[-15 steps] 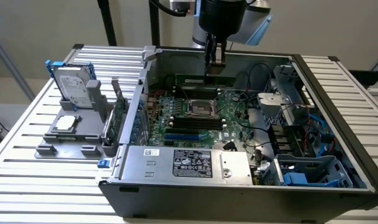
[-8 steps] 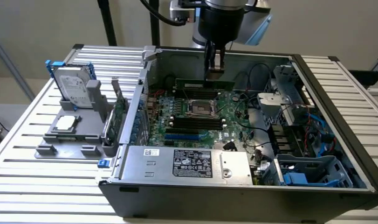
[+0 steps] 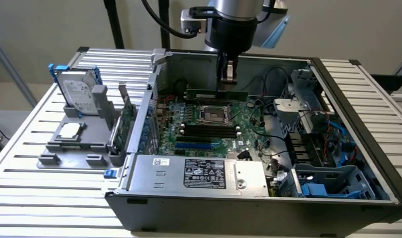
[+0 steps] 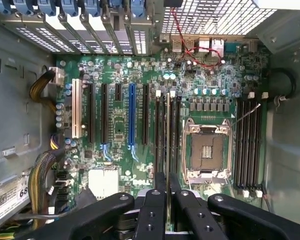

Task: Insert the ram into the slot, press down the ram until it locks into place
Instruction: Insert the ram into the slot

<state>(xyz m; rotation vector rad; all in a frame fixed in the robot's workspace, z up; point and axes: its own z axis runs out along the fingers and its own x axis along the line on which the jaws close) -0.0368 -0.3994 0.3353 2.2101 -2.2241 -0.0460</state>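
The ram [image 3: 217, 93] hangs level inside the open computer case [image 3: 359, 124], pinched at mid-length by the tool [image 3: 228, 83], whose two fingers are closed narrowly on the stick's flat faces. In the exterior view it rides clear above the motherboard, near the case's rear wall, with both ends free.

In the wrist view the ram [image 4: 167, 135] appears edge-on as a thin pale line running out from between the tool [image 4: 167, 181] tips. That line runs parallel to the slot [image 4: 161, 125] bank below and lies over it. I cannot tell which of the parallel black sockets it is directly over.

The bank sits between the CPU socket [image 4: 207, 150] and the expansion slots, with the blue slot [image 4: 131, 115] a few rows further off. A second bank of black sockets [image 4: 249, 140] lies on the socket's other side.

The space above the board around the ram is open. Bundled cables [image 4: 45, 175] stay at the case wall, and red wires [image 4: 200, 55] stay by the rear ports.

In the exterior view, a drive cage [image 3: 307, 114] takes up the case's right side and the power supply [image 3: 194, 173] lines its near edge. The case stands on a slatted counter [image 3: 28, 198], beside a grey fixture holding a hard drive [image 3: 78, 94].
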